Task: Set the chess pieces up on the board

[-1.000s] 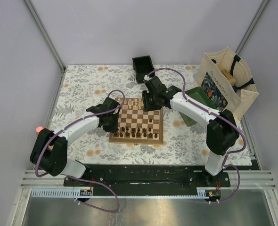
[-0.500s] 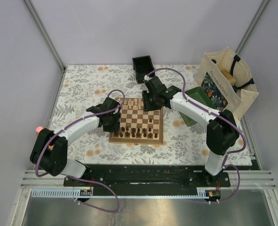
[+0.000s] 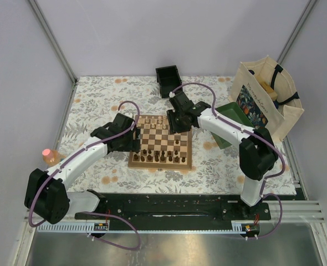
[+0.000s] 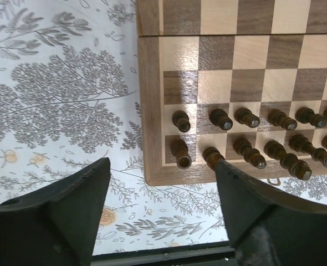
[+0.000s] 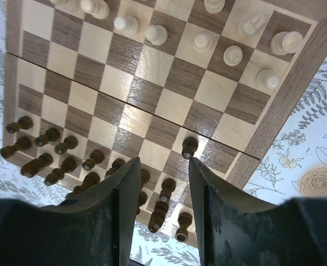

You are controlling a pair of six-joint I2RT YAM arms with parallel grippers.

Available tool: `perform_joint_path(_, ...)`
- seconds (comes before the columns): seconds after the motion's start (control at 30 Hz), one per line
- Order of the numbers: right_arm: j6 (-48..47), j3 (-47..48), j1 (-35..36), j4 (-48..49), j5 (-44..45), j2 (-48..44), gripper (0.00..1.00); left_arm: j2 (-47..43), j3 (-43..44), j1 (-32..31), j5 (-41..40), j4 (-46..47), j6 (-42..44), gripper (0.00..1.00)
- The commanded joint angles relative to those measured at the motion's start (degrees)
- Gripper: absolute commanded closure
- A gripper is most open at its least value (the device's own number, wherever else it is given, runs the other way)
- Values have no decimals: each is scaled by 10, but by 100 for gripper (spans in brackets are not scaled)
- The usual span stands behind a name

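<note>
— Two arms were at the square wooden chessboard (image 3: 162,145) with its tan and dark brown squares, one on either side. It lay flat in the middle of the flower-patterned counter (image 3: 97,100).

— Where were the left fingers?

— The left fingers (image 4: 75,205) stood wide apart with nothing between them. They hung over the cloth just off the chessboard's near left corner.

— And the pieces on that side?

— The tiny dark brown chessmen (image 4: 246,117) stood upright in two rows along the near edge. One lone dark piece (image 5: 189,147) stood by itself two rows ahead of the others.

— What about the right fingers?

— The right fingers (image 5: 113,210) were over the chessboard with a narrower gap between them. I saw only squares and dark pieces through that gap, and nothing was gripped. The lone dark piece was just beyond one tip, but I couldn't tell whether it touched.

— And the light ones?

— The tiny pale cream chessmen (image 5: 202,41) were gathered along the far edge, unevenly spaced.

— Anything else on the counter?

— A small open black box (image 3: 168,80) sat beyond the far edge of the chessboard. A green square tray (image 3: 235,113) lay to the right, partly under the right arm. A cream cloth tote bag (image 3: 266,97) stood at the right edge beside it.
</note>
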Motion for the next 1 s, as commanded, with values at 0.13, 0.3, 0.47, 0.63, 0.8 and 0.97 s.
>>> perform_joint_path(0.13,-8,17,-4,-25,-5,36,51,-8,41,0,-72,12,15,1)
perform_joint_path(0.3,-5,14,-2,-28,-3,46,51,-13,40,-1,-75,19,16,1)
perform_joint_path(0.47,-7,11,-2,-28,5,54,51,-12,42,-1,-81,21,18,1)
perform_joint_path(0.63,-4,18,-2,-29,5,68,53,-8,47,-1,-80,22,20,1)
perform_joint_path(0.8,-3,22,-3,-30,10,79,55,-5,50,-1,-77,22,22,1)
perform_joint_path(0.97,-4,25,-3,-31,13,84,59,-5,50,-1,-81,22,22,1)
